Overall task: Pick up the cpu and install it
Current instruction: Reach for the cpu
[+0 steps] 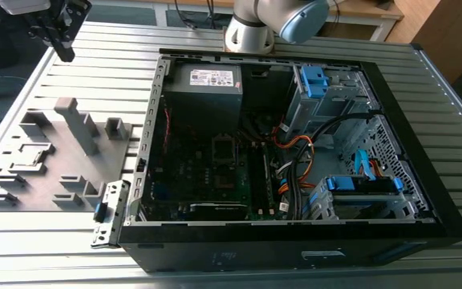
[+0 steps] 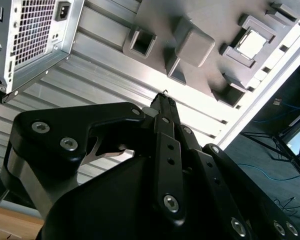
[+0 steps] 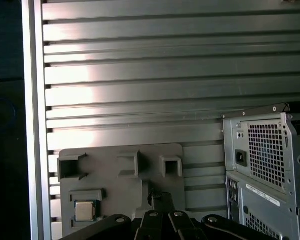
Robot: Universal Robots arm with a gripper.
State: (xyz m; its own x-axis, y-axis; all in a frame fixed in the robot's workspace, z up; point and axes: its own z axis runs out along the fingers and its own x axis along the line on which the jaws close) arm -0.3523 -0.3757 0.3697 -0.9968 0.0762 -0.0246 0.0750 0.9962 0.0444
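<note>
**Student:** The claw (image 1: 64,52): how does it stand?

**Tutor:** Its two black fingers (image 2: 162,120) are pressed together into one tip, with nothing held between them. In the exterior view it hangs from the arm (image 1: 283,18) above the slatted metal table (image 1: 94,72), toward the far corner on the exterior view's left. It touches nothing.

**Student:** What lies nearest to it?

**Tutor:** The grey fixture plate (image 1: 127,159), which has raised blocks and framed pockets. It lies flat on the table just beside the open computer case (image 1: 295,250), on the exterior view's left of it. In both wrist views the closed tip points toward this plate but stays apart from it.

**Student:** Where is the cpu, and which way does it point?

**Tutor:** The cpu (image 3: 84,210) lies flat in a square framed pocket on the side of the plate away from the case. Its silver-grey metal top faces up. It is square, so it has no long axis. Its edges run parallel to the pocket walls and to the plate's edges. It is well apart from the claw.

**Student:** Is there any writing?

**Tutor:** There is a white label (image 1: 209,76) on the grey power supply (image 1: 207,99) inside the case. A second white strip (image 3: 262,196) sits on the case's rear panel. The print on both is too small to tell, and so is anything on the cpu's top. The motherboard (image 1: 207,177) lies on the case floor beside bundled cables (image 1: 291,162).
</note>
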